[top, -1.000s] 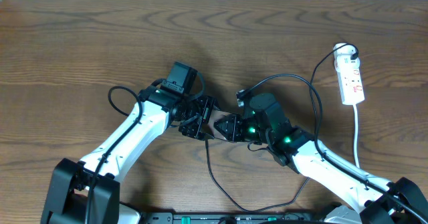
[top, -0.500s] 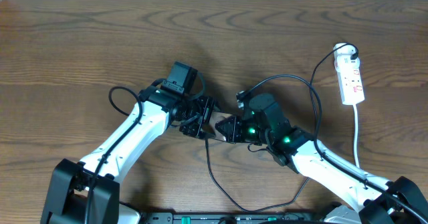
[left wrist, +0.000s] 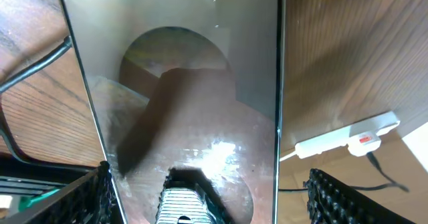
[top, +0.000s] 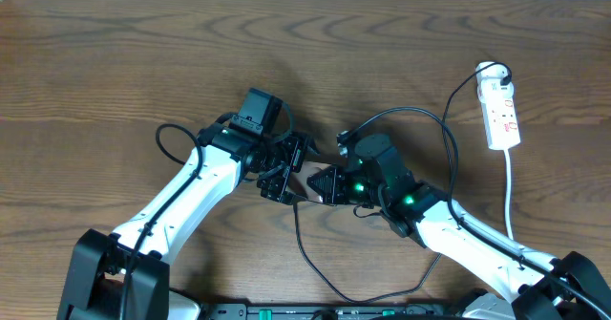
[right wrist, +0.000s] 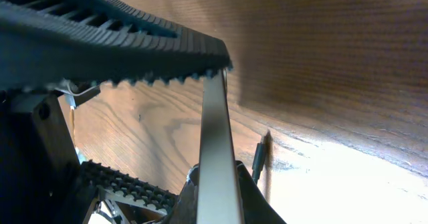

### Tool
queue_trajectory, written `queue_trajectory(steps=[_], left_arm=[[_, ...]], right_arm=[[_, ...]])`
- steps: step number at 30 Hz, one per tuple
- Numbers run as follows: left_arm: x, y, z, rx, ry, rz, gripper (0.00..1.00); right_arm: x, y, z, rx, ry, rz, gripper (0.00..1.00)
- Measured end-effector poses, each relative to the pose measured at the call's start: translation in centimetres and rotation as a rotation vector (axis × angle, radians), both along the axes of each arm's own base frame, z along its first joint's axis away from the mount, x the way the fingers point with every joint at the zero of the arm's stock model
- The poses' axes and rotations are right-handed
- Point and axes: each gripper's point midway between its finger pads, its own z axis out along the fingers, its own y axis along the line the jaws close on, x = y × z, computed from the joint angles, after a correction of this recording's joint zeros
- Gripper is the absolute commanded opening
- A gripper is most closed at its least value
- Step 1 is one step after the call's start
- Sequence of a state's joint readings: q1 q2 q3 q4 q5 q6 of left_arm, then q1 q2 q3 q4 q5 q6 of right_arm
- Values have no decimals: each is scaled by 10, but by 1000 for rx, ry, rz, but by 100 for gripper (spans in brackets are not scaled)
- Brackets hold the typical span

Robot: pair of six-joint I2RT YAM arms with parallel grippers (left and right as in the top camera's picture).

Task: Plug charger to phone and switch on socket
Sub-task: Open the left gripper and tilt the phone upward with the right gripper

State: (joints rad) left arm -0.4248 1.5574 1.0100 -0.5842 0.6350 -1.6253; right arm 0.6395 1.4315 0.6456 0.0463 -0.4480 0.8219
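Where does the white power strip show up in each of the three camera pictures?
Overhead: power strip at the right, upper half.
Left wrist: lower right, past the phone's edge.
Right wrist: not in it.
Shared landmark: the phone, mid-picture in all three, edge-on in the right wrist.

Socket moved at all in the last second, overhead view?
No. The socket sits in the same place against the table grain and far edge.
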Motion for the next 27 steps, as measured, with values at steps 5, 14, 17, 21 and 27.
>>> queue_trajectory(steps=[5,14,17,21,27], left_arm=[[4,4,6,-53,-37,-53,88],[33,36,25,-177,-236,-145,89],[51,47,33,-204,-339,-149,89],[81,59,49,-216,-518,-145,89],[132,58,99,-257,-847,-125,89]], right_arm=[[5,-4,0,1,0,-17,1],[38,-32,6,59,56,-194,1],[54,-35,19,139,75,-277,1],[77,-35,49,309,99,-397,1],[100,-41,77,523,212,-590,1]])
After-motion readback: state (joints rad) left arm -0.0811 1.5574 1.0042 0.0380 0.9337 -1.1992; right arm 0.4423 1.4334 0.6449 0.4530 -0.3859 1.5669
